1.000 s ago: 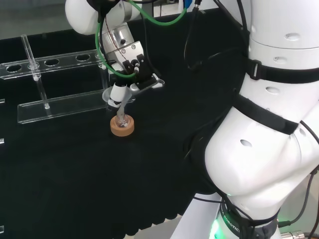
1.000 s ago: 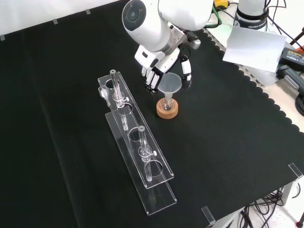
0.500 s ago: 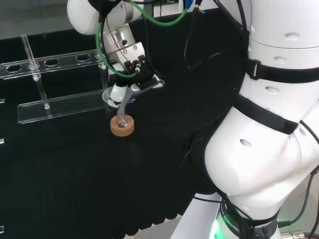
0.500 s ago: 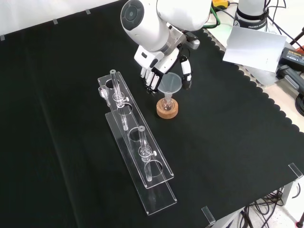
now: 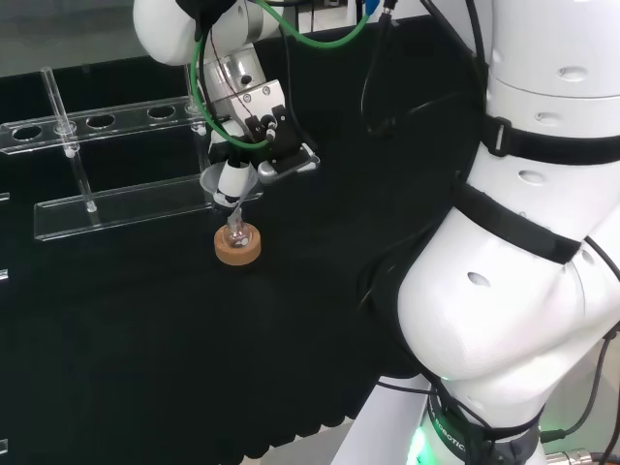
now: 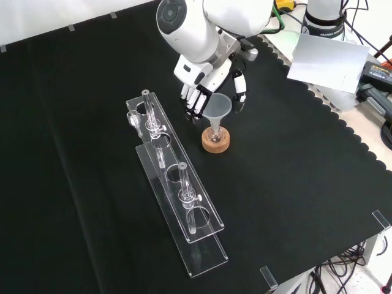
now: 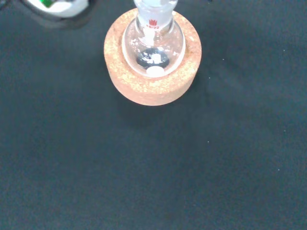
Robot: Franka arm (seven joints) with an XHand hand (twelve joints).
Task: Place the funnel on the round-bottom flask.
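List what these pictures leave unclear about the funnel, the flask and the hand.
- Funnel stem tip: too small in the front view to tell how deep it sits in the flask neck.
- Flask neck top: cut off by the wrist view's edge.
- Hand: its fingers cover part of the funnel's rim in the front view, so contact with the funnel is uncertain.

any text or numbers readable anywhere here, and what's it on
Red mark on the neck of the round-bottom flask, wrist view: too small and blurred to read.
White print on the arm's base, front view: too small to read.
Cork ring under the flask: no text.
White print on the dark band by the green light, head view: only partly readable, 'OTIC'.
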